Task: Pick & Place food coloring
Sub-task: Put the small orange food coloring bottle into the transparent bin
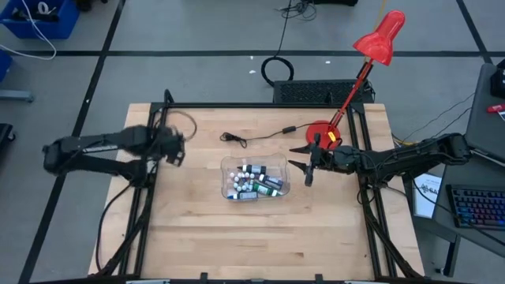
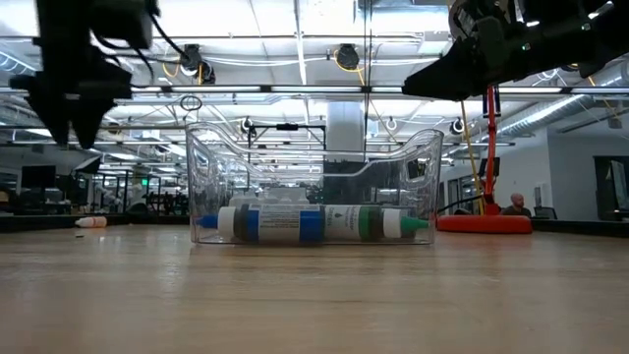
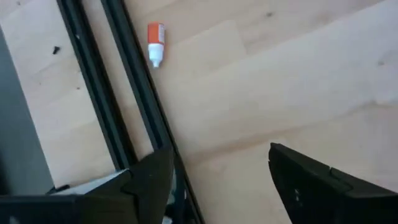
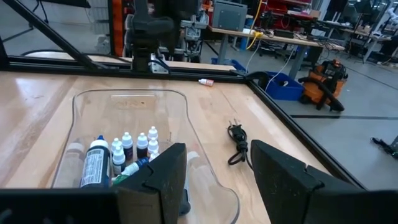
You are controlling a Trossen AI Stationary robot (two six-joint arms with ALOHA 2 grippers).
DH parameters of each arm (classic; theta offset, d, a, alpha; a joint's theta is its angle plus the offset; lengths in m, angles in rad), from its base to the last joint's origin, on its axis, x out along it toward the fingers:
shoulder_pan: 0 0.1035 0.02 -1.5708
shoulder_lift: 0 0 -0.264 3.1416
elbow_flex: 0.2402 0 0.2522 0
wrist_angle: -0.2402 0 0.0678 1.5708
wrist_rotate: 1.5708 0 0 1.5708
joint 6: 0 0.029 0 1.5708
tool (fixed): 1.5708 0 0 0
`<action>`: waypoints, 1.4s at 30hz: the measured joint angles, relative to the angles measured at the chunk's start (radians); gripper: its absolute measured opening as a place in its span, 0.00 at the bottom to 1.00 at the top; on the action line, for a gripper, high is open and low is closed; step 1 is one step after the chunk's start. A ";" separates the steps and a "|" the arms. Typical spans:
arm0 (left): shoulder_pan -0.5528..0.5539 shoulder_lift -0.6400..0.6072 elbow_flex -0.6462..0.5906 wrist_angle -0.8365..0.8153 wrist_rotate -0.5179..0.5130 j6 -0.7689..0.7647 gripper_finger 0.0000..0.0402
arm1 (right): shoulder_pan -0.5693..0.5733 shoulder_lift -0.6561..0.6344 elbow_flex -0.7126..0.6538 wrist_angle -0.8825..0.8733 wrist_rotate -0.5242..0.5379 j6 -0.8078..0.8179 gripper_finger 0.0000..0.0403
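The left gripper (image 1: 175, 150) hangs above the table's left edge, arm stretched in from the left, fingers (image 3: 146, 180) apart. The right gripper (image 1: 304, 167) hovers right of centre, fingers (image 4: 163, 168) parted and holding nothing.

Wooden table (image 1: 197, 237): tub (image 1: 226, 167), orange bottle (image 3: 155, 42), cable (image 1: 256, 137).

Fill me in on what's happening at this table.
Two robot arms are working with small food coloring bottles, most of which sit in a clear plastic tub at mid-table. The left gripper hangs open and empty above the table's left edge, where one orange bottle lies alone on the wood by the black frame rail. The right gripper hovers open just right of the tub, holding nothing.
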 joint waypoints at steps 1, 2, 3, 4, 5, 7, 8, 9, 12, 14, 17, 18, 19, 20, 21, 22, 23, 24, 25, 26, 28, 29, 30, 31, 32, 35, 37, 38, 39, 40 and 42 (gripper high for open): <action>0.058 0.007 -0.001 0.039 0.011 0.065 0.65 | 0.000 0.000 0.000 0.000 0.000 -0.002 0.42; 0.114 0.019 -0.002 0.099 0.027 0.136 0.65 | -0.001 0.000 0.000 0.000 0.000 -0.004 0.42; 0.162 0.034 -0.004 0.169 0.057 0.208 0.64 | -0.002 0.000 0.000 0.000 0.000 -0.008 0.42; 0.208 0.055 -0.005 0.238 0.090 0.278 0.63 | -0.002 0.000 0.000 0.000 0.001 -0.009 0.42; 0.254 0.083 -0.005 0.287 0.116 0.340 0.62 | -0.002 0.000 0.000 0.000 0.001 -0.009 0.42; 0.341 0.154 -0.004 0.352 0.153 0.431 0.60 | -0.002 0.000 0.000 0.000 0.001 -0.009 0.42; 0.386 0.192 -0.004 0.363 0.166 0.455 0.59 | -0.002 0.000 0.000 0.000 0.001 -0.009 0.42; 0.434 0.232 -0.004 0.367 0.173 0.468 0.58 | -0.002 0.000 0.000 0.000 0.001 -0.009 0.42; 0.554 0.364 0.004 0.357 0.182 0.486 0.56 | -0.002 0.000 0.000 -0.003 0.001 -0.009 0.42; 0.609 0.443 0.014 0.342 0.189 0.520 0.55 | -0.002 0.000 0.000 -0.010 0.001 -0.009 0.42; 0.660 0.539 0.032 0.336 0.169 0.593 0.55 | -0.002 0.000 0.000 -0.022 0.001 -0.009 0.42; 0.673 0.566 0.038 0.341 0.150 0.603 0.55 | -0.002 0.000 0.000 -0.024 0.001 -0.009 0.42; 0.685 0.589 0.049 0.347 0.128 0.617 0.55 | -0.002 0.000 0.000 -0.023 0.001 -0.006 0.42; 0.695 0.607 0.060 0.352 0.101 0.632 0.55 | -0.002 0.000 -0.002 -0.022 0.001 -0.005 0.42; 0.702 0.623 0.069 0.354 0.088 0.634 0.55 | -0.002 0.000 -0.004 -0.022 0.002 -0.005 0.42; 0.704 0.637 0.078 0.356 0.087 0.634 0.54 | -0.002 0.000 -0.006 -0.023 0.001 -0.005 0.42; 0.704 0.647 0.090 0.354 0.083 0.641 0.54 | -0.002 0.000 -0.007 -0.025 0.002 -0.004 0.42; 0.702 0.654 0.103 0.347 0.072 0.648 0.54 | -0.002 0.000 -0.007 -0.025 0.002 -0.002 0.42; 0.701 0.660 0.115 0.337 0.060 0.648 0.54 | -0.002 0.000 -0.007 -0.024 0.002 -0.002 0.42; 0.702 0.662 0.123 0.330 0.061 0.640 0.54 | -0.002 0.000 -0.007 -0.025 0.002 -0.001 0.42; 0.708 0.662 0.137 0.324 0.055 0.610 0.54 | -0.002 0.000 -0.007 -0.029 0.002 -0.001 0.42; 0.712 0.662 0.144 0.324 0.055 0.594 0.54 | -0.002 0.000 -0.007 -0.033 0.002 -0.001 0.42; 0.716 0.662 0.148 0.324 0.056 0.581 0.54 | -0.002 0.000 -0.007 -0.036 0.001 -0.001 0.42; 0.719 0.662 0.150 0.324 0.057 0.566 0.54 | -0.002 0.000 -0.007 -0.040 0.001 0.001 0.42; 0.719 0.662 0.151 0.326 0.056 0.551 0.54 | -0.002 0.000 -0.007 -0.044 0.000 0.007 0.42; 0.719 0.662 0.151 0.334 0.053 0.527 0.54 | -0.002 0.000 -0.007 -0.048 0.000 0.021 0.42; 0.717 0.662 0.151 0.334 0.053 0.526 0.50 | -0.002 0.000 -0.007 -0.047 0.000 0.021 0.42; 0.717 0.662 0.151 0.334 0.053 0.523 0.46 | -0.002 0.000 -0.007 -0.047 0.000 0.021 0.42; 0.717 0.662 0.151 0.332 0.053 0.514 0.41 | -0.002 0.000 -0.007 -0.047 0.000 0.021 0.42; 0.717 0.663 0.150 0.332 0.049 0.509 0.36 | -0.002 0.000 -0.007 -0.047 0.000 0.022 0.42; 0.711 0.680 0.150 0.326 0.031 0.504 0.22 | -0.002 0.000 -0.007 -0.047 0.000 0.028 0.42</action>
